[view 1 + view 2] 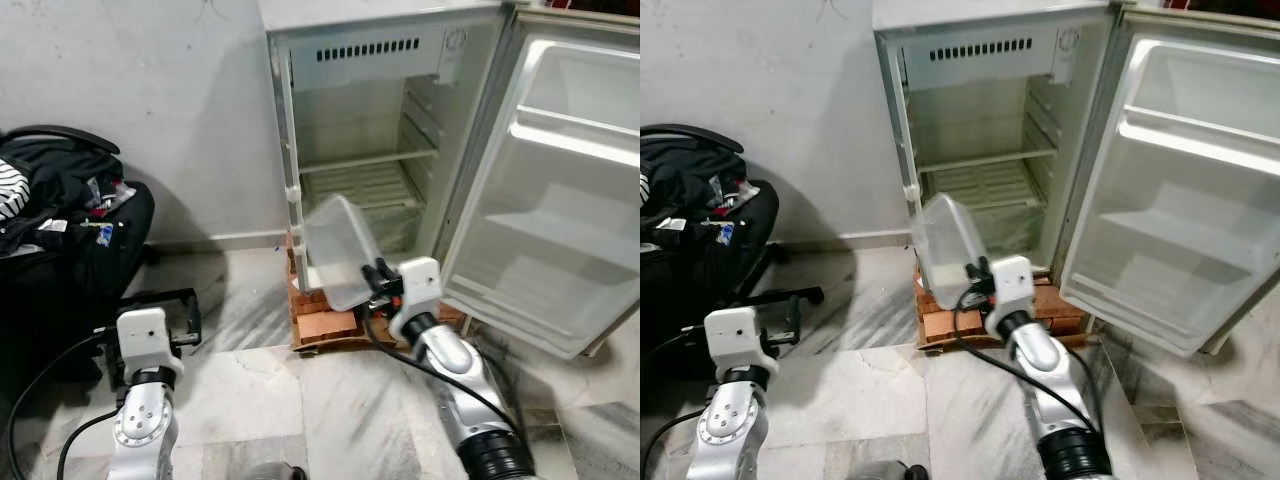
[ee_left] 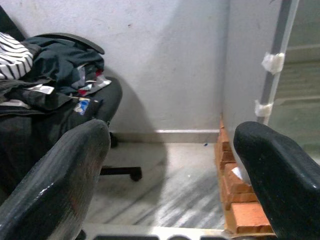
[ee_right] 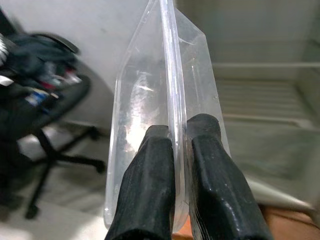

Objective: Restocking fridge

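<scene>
Clear container (image 1: 340, 252) before open fridge (image 1: 385, 130), apparently empty.

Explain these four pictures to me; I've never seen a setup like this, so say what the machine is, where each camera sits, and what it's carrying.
This is a walking humanoid robot with two silver arms, each ending in a hand of two long black fingers. The two wide pictures come from a stereo camera on its head, looking forward and down. The other two come from cameras on its wrists, looking along each hand's fingers.

Ahead stands a small fridge with its door swung open and its shelves bare. It rests on a base of bricks on a marble floor.

The right hand is shut on a clear plastic container, pinching its rim and holding it up in front of the fridge opening.

The left hand is open, holds nothing, and hangs low. To the robot's left, an office chair is heaped with dark clothes.
</scene>
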Motion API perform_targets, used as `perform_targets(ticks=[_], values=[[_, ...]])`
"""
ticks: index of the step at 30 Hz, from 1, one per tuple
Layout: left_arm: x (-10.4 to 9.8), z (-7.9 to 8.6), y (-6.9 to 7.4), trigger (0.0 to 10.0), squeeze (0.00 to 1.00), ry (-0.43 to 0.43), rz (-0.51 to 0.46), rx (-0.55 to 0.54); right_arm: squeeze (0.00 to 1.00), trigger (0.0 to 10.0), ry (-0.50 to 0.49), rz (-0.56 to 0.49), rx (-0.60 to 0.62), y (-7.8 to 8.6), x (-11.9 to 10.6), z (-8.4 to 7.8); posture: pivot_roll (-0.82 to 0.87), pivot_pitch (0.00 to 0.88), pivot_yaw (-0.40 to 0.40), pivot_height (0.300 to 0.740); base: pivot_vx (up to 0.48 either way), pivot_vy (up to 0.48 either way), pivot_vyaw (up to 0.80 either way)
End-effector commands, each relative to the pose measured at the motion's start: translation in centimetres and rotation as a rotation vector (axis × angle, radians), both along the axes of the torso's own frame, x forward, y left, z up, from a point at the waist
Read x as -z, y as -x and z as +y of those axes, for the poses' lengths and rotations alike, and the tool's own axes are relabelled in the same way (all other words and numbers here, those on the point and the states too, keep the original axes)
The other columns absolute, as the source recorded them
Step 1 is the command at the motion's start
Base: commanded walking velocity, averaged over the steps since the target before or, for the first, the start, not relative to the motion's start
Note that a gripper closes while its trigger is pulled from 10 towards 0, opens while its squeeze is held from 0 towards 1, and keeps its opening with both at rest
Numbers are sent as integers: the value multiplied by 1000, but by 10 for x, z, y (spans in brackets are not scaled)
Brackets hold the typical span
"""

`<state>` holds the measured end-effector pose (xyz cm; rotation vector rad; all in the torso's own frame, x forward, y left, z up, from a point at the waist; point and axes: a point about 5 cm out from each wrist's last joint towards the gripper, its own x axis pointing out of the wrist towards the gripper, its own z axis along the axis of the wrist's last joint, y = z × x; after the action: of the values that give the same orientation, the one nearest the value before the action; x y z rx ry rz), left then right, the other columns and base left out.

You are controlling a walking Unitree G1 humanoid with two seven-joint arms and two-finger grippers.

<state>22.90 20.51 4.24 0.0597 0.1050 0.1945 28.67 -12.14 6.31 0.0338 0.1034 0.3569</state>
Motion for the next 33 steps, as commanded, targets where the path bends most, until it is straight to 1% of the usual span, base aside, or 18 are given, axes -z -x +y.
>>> perform_targets(ticks=[1, 4, 8, 14, 17, 22, 33], values=[[0, 2, -1, 10000, 0, -8, 0, 3, 0, 10000, -6, -4, 26, -3, -1, -4, -13, 22, 40, 740, 285, 0, 0], [0, -1, 0, 10000, 0, 4, -2, 11, 0, 10000, 6, -9, 45, -6, -2, -11, -13, 22, 36, 740, 338, 0, 0], [1, -1, 1, 10000, 0, 6, -2, 12, 0, 10000, 8, -13, 54, -8, -3, -13, -11, 22, 34, 740, 389, 0, 0], [2, -3, 2, 10000, 0, 6, 2, 16, 0, 10000, 4, -18, 41, -10, -4, -12, -7, 26, 33, 740, 412, 0, 0], [2, -2, 2, 10000, 0, 5, 4, 15, 0, 10000, 10, -19, 11, -9, -3, -11, -7, 29, 34, 740, 411, 0, 0], [3, -2, 3, 10000, 0, 4, 6, 15, 0, 10000, 1, -14, 8, -8, -2, -11, -6, 30, 31, 740, 410, 0, 710], [4, -4, 2, 10000, 0, 13, 9, 16, 0, 10000, 9, -14, -36, -10, -1, -7, -2, 32, 25, 740, 399, 0, 0]])
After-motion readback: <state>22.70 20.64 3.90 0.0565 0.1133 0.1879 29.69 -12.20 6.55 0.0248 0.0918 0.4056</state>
